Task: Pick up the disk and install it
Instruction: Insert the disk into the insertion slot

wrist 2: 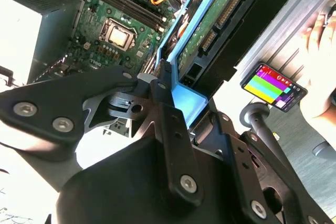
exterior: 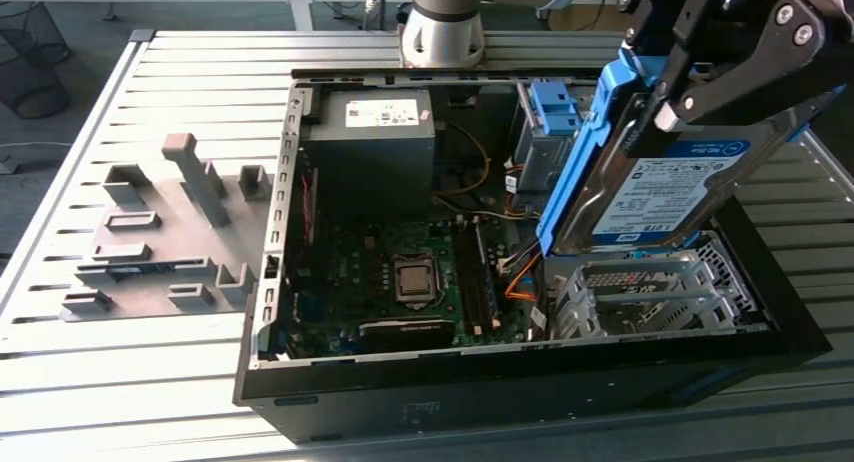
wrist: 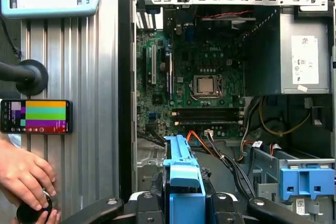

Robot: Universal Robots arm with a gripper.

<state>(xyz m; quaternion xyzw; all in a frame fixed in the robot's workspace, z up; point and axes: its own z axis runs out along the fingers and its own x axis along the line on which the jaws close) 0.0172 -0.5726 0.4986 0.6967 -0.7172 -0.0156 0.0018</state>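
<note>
The disk (exterior: 667, 187), a silver-grey drive with a white-and-blue label and a blue carrier frame (exterior: 587, 152), hangs tilted on edge above the metal drive cage (exterior: 654, 292) at the exterior view's right of the open computer case (exterior: 287, 282). My gripper (exterior: 674, 87) is shut on its upper end. In the second wrist view the disk (wrist 2: 210, 30) runs away from my gripper (wrist 2: 176, 106), circuit-board side showing. The first wrist view looks along the carrier's blue edge (wrist: 184, 177) between the black fingers (wrist: 152, 203), over the case interior.
Inside the case are the motherboard (wrist: 205, 85), a dark grey box with a white sticker (exterior: 374, 132), loose cables and a bare blue bracket (exterior: 554, 107). A grey fixture block (exterior: 160, 232) lies on the slatted table. A phone (wrist: 37, 116) and a person's hand (wrist: 23, 174) are beside the case.
</note>
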